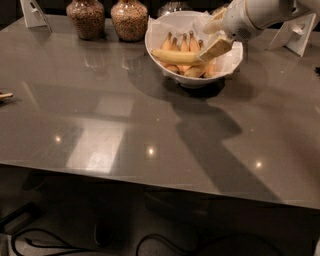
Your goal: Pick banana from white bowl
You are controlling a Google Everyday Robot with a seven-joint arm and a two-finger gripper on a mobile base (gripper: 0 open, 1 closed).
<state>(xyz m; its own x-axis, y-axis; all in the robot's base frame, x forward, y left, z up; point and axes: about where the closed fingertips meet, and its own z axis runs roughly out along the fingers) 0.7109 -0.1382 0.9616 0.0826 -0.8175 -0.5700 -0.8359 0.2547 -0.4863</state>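
The white bowl (235, 62), lined with crumpled white paper, stands at the back of the grey table, right of centre. The long pale yellow banana (175, 56) lies across it, on top of several shorter orange-tinged bananas (184, 44). My gripper (214, 37) reaches into the bowl from the upper right, over its right half. Its two pale fingers (216, 49) stand apart. The lower finger sits at the banana's right end, and I cannot tell whether it touches it.
Two grain-filled glass jars (86, 17) (129, 19) stand left of the bowl at the table's back edge. White card stands sit at the back left corner (32, 12) and back right corner (295, 32). Cables lie on the floor below the front edge.
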